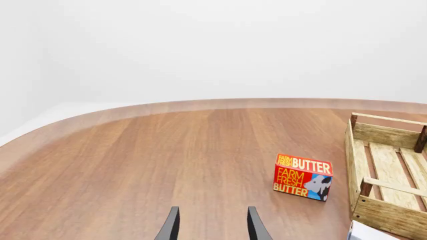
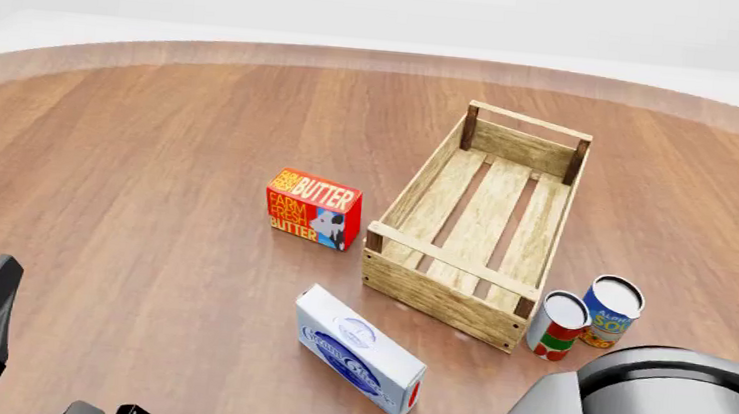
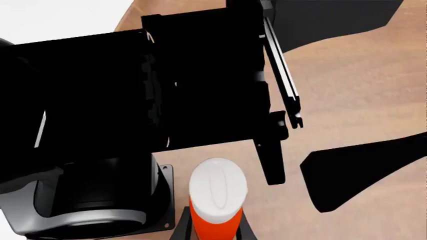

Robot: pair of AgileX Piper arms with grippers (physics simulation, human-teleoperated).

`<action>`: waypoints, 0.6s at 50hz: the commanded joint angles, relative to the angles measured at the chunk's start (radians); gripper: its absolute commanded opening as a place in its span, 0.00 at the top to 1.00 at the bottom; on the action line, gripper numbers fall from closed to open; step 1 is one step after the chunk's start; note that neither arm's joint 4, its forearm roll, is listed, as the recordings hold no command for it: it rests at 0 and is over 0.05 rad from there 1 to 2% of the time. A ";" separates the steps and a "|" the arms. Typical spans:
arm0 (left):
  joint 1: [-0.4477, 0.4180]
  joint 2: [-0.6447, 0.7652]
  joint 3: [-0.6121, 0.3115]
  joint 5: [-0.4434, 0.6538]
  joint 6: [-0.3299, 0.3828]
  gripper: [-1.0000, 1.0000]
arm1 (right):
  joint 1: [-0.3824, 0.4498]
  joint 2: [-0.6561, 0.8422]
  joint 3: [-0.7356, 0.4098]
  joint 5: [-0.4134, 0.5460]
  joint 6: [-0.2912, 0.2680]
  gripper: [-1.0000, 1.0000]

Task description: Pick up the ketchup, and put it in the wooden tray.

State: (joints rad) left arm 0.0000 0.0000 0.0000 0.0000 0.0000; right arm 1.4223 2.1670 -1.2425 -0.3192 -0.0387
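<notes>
While right gripper (image 3: 212, 231) clamps it, ketchup (image 3: 215, 210): orange-red body, white cap; left gripper (image 1: 212, 224) apart.

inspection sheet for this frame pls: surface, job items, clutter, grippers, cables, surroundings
Surface: wooden table, rounded far edge.
Job's things: ketchup between the right gripper fingers, absent from front view; wooden tray holds nothing.
Clutter: butter box left of tray; white-blue carton in front; two cans at tray's near right corner.
Grippers: left gripper open, holding nothing; right shut on ketchup.
Cables: nothing seen.
Surroundings: plain white backdrop.
</notes>
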 commanded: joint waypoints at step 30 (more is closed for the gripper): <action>0.000 0.000 0.000 0.000 0.000 0.00 | -0.057 -0.100 0.113 -0.046 -0.011 1.00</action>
State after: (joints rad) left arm 0.0000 0.0000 0.0000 0.0000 0.0000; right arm 1.3885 2.0965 -1.1628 -0.3506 -0.0632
